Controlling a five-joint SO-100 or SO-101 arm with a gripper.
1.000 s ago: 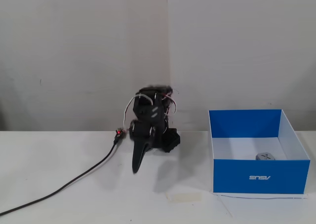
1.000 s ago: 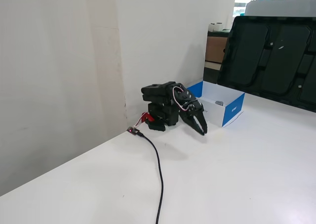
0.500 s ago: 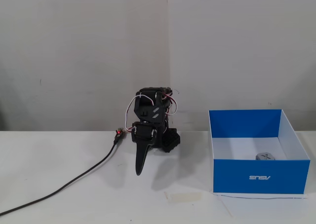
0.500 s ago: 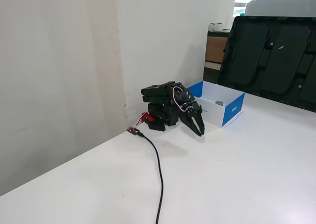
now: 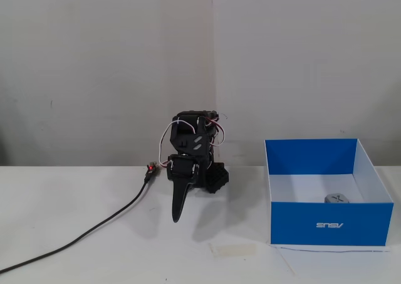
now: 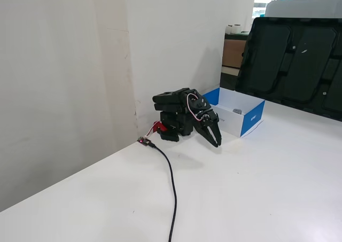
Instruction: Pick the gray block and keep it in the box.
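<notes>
One arm: mine, black, folded down low against the wall at the back of the white worktop, with white and red wires looping over its joints.
Cable: black, running from my base across the worktop toward the lower left in a fixed view.
End effector: pointing down at the worktop, fingers drawn together to a clenched point with nothing between them; in the side-on fixed view it also hangs with its tips just above the surface.
Tape strip: pale, lying flat on the worktop between my end effector and the box.
Box: blue outside, white inside, open-topped, with an upside-down white ASUS logo on its front; it stands right of me.
Gray block: small, gray, with a darker mark on its visible face, resting inside the box on the white floor near the front wall; in the side-on view it is only a small gray speck.
</notes>
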